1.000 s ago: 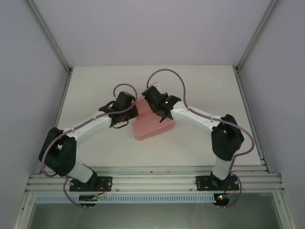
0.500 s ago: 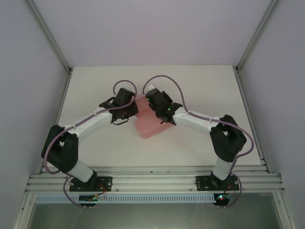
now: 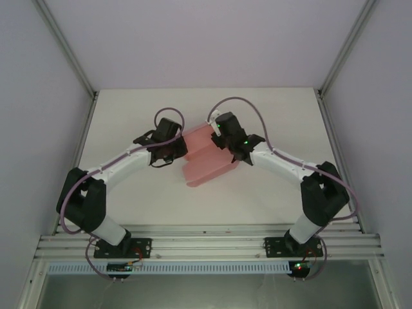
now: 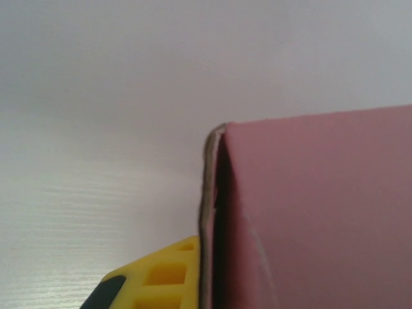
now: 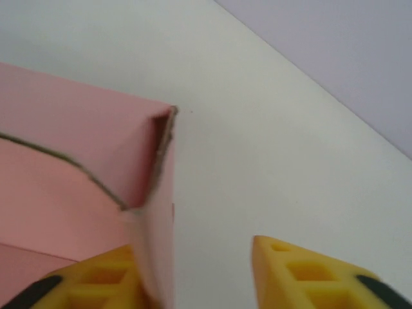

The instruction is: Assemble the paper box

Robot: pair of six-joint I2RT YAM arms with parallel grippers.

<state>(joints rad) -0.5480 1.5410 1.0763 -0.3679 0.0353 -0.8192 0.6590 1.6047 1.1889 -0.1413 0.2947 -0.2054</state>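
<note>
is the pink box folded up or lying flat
Folded up, not flat: the paper box has walls meeting at a folded corner in both wrist views.

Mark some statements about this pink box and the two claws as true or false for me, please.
1. The paper box is pink. True.
2. The right claw is clamped shut on the box. False: its fingers stand apart, and the box touches one of them only.
3. Seen from above, the box lies between the left claw and the right claw. True.
4. The box sits in the far right corner of the table. False: it is near the table's middle.
5. The fingers of the claws are yellow. True.
</note>
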